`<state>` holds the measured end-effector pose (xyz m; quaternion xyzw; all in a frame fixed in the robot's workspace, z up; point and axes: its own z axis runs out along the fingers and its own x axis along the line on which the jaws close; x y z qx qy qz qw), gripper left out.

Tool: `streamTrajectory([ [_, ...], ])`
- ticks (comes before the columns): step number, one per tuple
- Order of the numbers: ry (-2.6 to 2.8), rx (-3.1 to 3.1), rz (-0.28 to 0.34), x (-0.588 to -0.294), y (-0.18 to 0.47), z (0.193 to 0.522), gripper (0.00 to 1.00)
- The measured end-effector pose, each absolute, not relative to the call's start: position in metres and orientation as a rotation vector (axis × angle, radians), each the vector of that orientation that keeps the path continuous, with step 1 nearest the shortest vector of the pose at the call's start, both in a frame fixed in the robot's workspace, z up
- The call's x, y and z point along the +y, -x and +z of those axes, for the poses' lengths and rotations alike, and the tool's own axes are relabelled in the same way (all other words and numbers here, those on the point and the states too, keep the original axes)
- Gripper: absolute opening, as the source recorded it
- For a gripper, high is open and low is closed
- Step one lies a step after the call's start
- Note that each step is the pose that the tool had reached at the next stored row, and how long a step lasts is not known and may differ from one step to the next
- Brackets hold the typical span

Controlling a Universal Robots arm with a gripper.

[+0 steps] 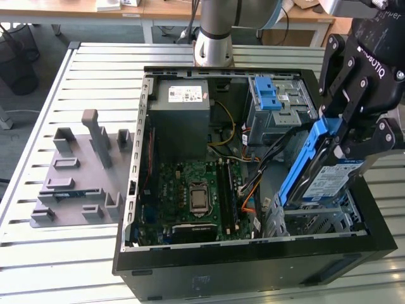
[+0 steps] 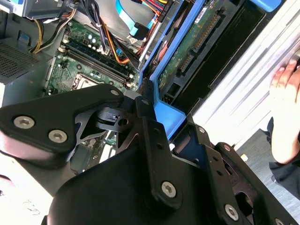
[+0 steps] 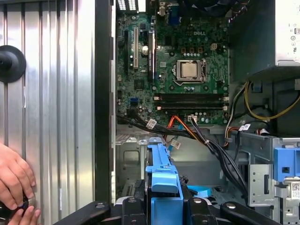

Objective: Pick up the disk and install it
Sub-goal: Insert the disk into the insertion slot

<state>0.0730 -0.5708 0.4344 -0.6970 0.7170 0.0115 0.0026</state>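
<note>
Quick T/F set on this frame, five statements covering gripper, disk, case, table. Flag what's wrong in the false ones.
1. The black gripper is shut on the silver-metal hard drive with a blue plastic carrier frame. True.
2. The hard drive lies flat on the table. False: it is tilted in the gripper, over the case's end at the exterior view's right.
3. The black computer case is open, with the green motherboard exposed. True.
4. The grey fixture plate sits inside the case. False: it lies on the slatted metal table, outside the case at the exterior view's left.
5. In the first wrist view, a person's hand is over the table, outside the case. True.
</note>
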Motion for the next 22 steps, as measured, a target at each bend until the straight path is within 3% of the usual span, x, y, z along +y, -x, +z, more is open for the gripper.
streamTrajectory([
  [22, 2.186, 2.249, 0.036, -0.571, -0.073, 0.417, 0.36],
])
